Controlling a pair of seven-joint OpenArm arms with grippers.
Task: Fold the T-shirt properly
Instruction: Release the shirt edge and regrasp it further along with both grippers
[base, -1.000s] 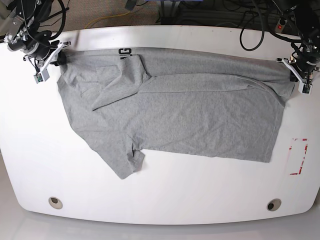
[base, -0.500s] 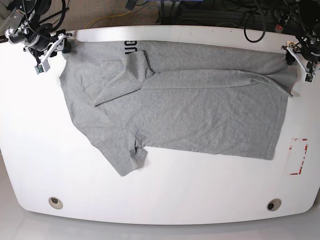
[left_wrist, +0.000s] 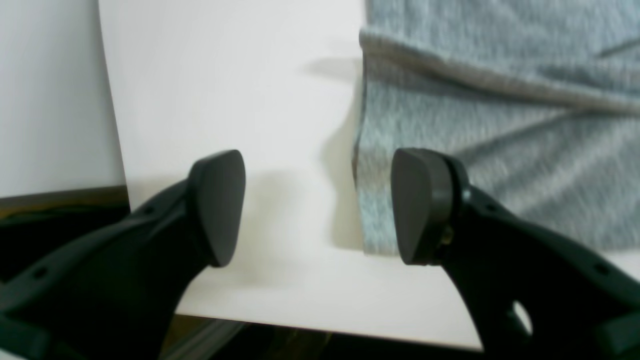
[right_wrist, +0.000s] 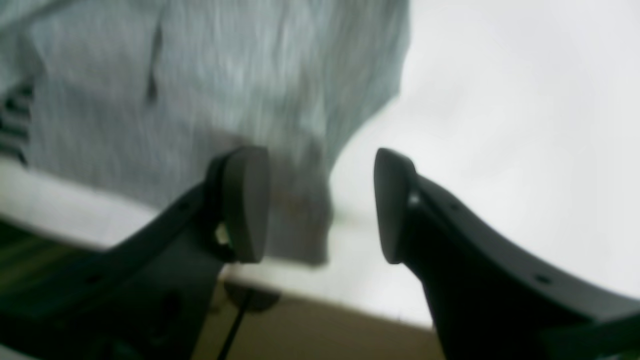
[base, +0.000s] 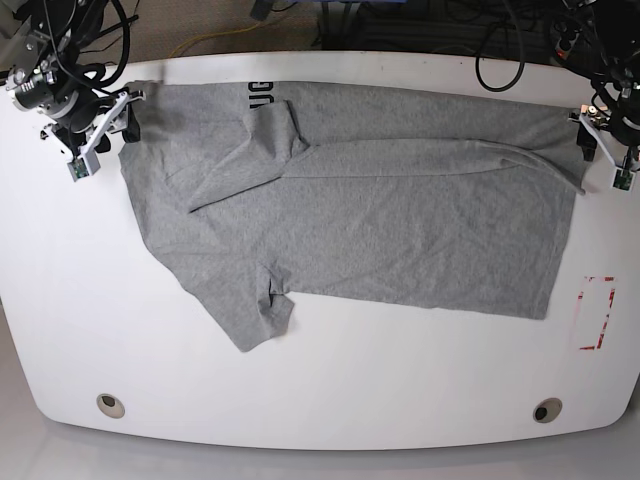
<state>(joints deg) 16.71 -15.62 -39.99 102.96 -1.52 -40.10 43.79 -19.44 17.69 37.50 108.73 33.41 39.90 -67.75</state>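
first fold laid, both grippers let go

the t-shirt (base: 380, 215) lies flat on the white table (base: 330, 390), far edge doubled over. left gripper (left_wrist: 317, 207) and right gripper (right_wrist: 320, 205) hang spread, holding nothing; next likely regrasp for another fold.

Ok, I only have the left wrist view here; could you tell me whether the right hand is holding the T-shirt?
Observer: No. The right hand is open, with nothing pinched between its jaws; the T-shirt lies on the table.
Operator: Thank you. Is any print showing?
Observer: Yes, dark lettering shows at the shirt's far edge.
Operator: And the sleeves?
Observer: One sleeve sticks out flat toward the table's near edge.
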